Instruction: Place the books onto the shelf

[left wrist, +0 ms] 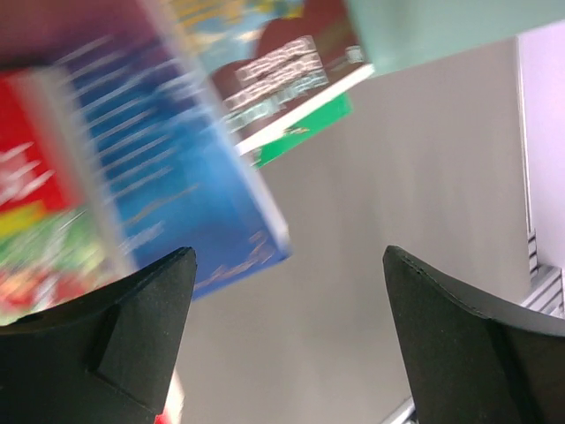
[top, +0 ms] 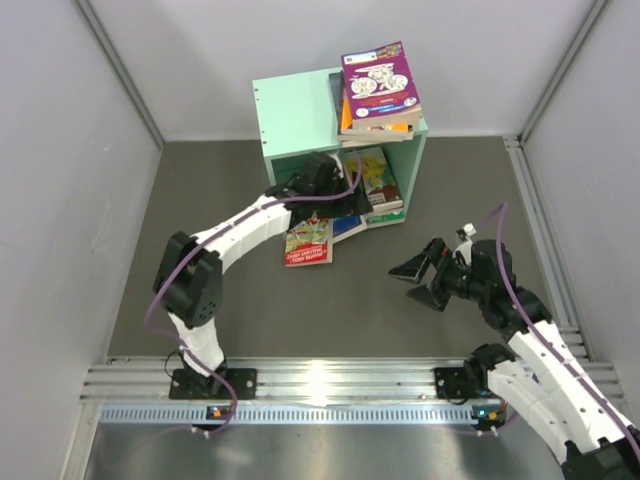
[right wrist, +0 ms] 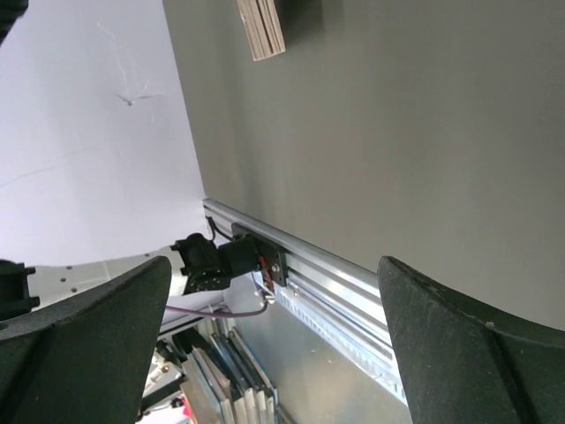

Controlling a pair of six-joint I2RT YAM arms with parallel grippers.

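The mint-green shelf point(top: 296, 116) stands at the back with its open front facing me. A purple book point(top: 378, 82) tops a small stack on its roof. More books spill from the opening onto the floor: a yellow-green one point(top: 374, 178), a blue one point(top: 349, 228) and a red-green one point(top: 308, 243). My left gripper point(top: 350, 207) hovers open just over this spill. Its wrist view shows the blue book point(left wrist: 181, 172), the red one point(left wrist: 35, 212) and a dark red one point(left wrist: 287, 62) beyond the empty left gripper point(left wrist: 287, 265). My right gripper point(top: 413, 283) hangs open and empty to the right.
Grey walls close in the dark floor on three sides. A metal rail point(top: 330, 380) carrying both arm bases runs along the near edge. The right wrist view looks past the open right gripper point(right wrist: 275, 265) at that rail point(right wrist: 353, 291) and the left arm's base point(right wrist: 221, 261).
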